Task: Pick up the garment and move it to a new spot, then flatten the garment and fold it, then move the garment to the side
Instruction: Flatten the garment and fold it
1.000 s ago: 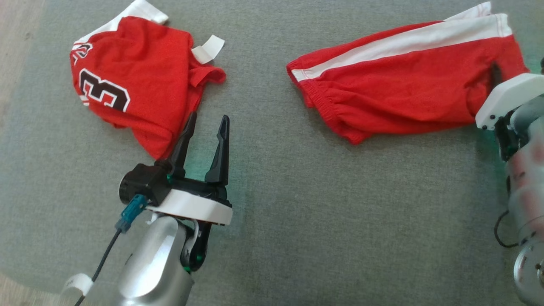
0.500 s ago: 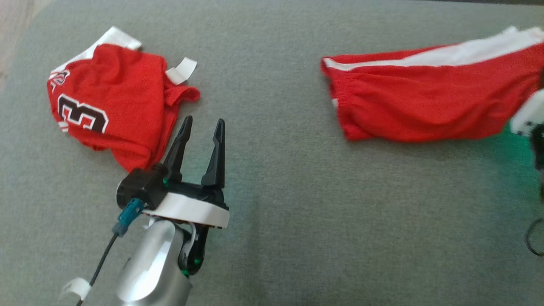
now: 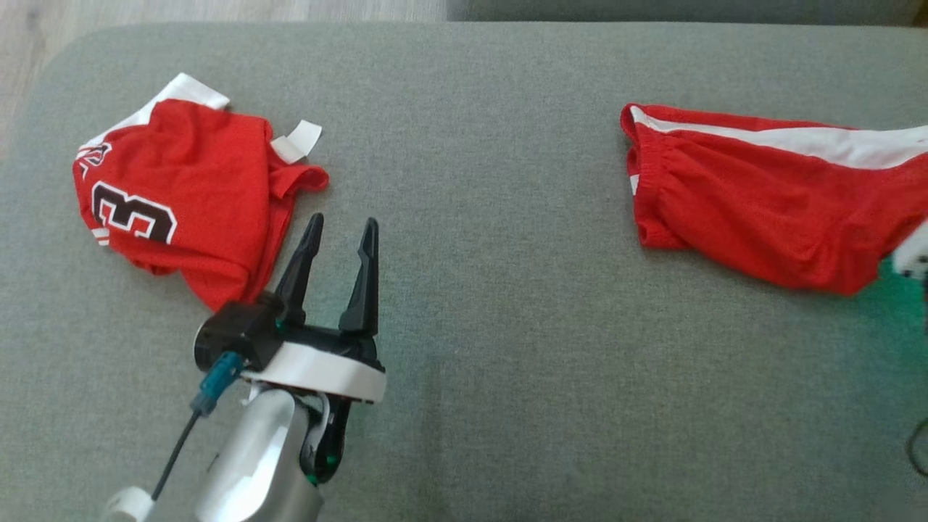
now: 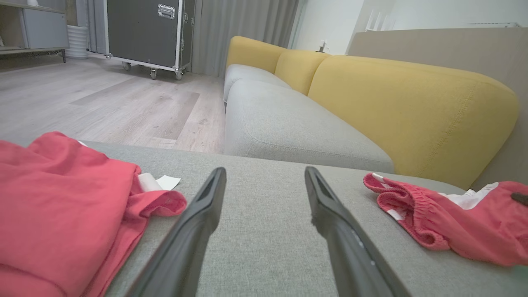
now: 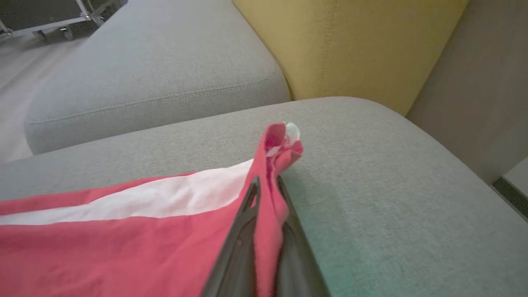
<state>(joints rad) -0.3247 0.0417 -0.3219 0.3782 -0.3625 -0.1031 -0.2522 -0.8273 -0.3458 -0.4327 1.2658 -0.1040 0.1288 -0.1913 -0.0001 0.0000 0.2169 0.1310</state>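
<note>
- Got the right hand (image 5: 267, 181) clamped tight on a bunched corner of the red shorts (image 5: 123, 247), with a little tuft of cloth poking up past the fingertips.
- Dragged the red shorts (image 3: 754, 217) well off to the right compared with a second ago, leaving way more bare grey sofa cushion (image 3: 507, 326) between them and the jersey (image 3: 188, 188) now.
- Left them stretched out on the right part of the cushion, elastic waistband end pointing toward the jersey, white stripe along the far side, held end running off the right edge of the head view.
- Holding nothing in the left hand (image 3: 342, 221): fingers spread wide apart, hovering over the cushion just beside the jersey's near corner, same as before.
- Same story from the left wrist view: left hand (image 4: 264, 171) gaping over plain cushion, jersey (image 4: 53, 198) on one side, shorts (image 4: 453, 222) on the other, yellow backrest (image 4: 404, 107) behind.
- Shifted the head camera too, bringing a strip of floor (image 3: 217, 9) in along the top, so not counting the jersey's slide in frame as a real move; white tag (image 3: 297, 140) still at its far corner.
- Spotted a pale blurry bit at the right edge of the head view, probably the right hand's casing, but too cut off to be sure.
</note>
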